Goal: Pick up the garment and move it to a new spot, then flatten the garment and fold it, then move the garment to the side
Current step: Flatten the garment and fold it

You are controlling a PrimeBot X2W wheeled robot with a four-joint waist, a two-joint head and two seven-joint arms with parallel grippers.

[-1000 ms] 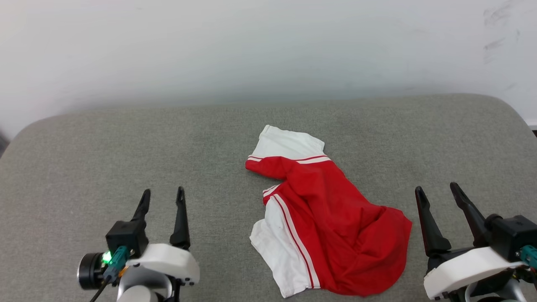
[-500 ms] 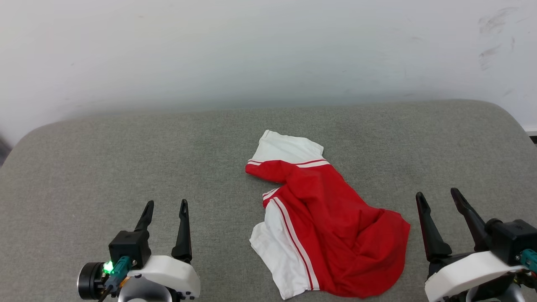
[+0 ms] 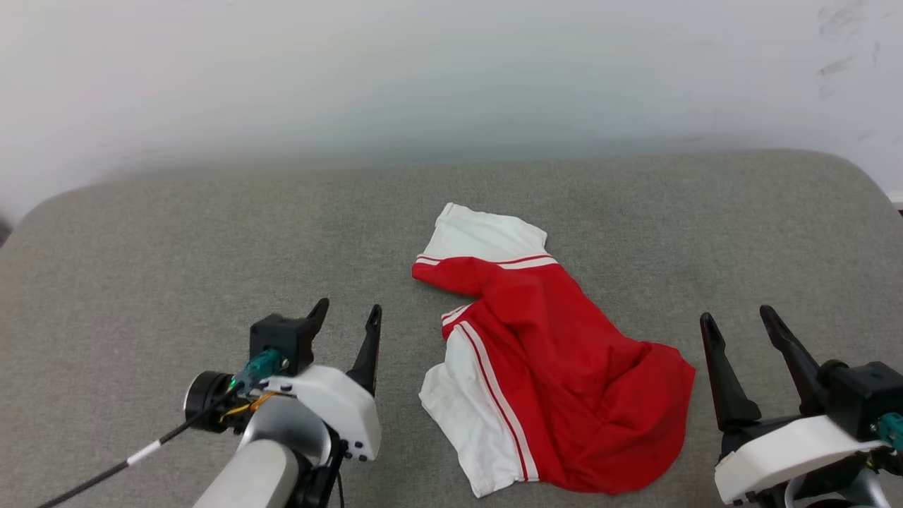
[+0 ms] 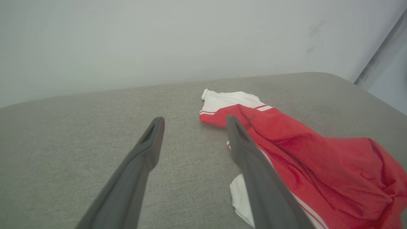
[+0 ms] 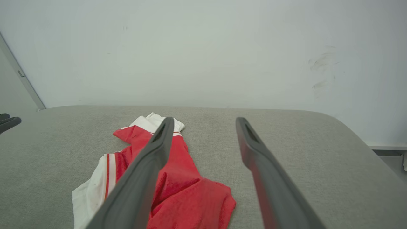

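The garment (image 3: 557, 367), a red shirt with white sleeves and red-and-white stripe trim, lies crumpled on the grey padded surface (image 3: 176, 247), right of the middle. Its lettering is hidden. My left gripper (image 3: 347, 310) hovers open just left of the garment, fingers pointing toward it, nothing between them. In the left wrist view the garment (image 4: 318, 159) lies to the right of my left gripper (image 4: 194, 122). At the lower right my right gripper (image 3: 737, 315) stands open beside the garment's red hem. The right wrist view shows the garment (image 5: 187, 187) below and left of my right gripper (image 5: 205, 122).
A pale wall (image 3: 451, 77) rises behind the grey surface, whose rounded far corners (image 3: 839, 169) curve down on both sides. Bare grey cloth (image 3: 141, 282) spreads wide on the left. A cable (image 3: 106, 473) trails from my left wrist.
My left gripper has moved right and forward toward the garment, turning its fingers toward it. The right gripper has stayed in place. The garment has not moved; the head view shifted slightly.
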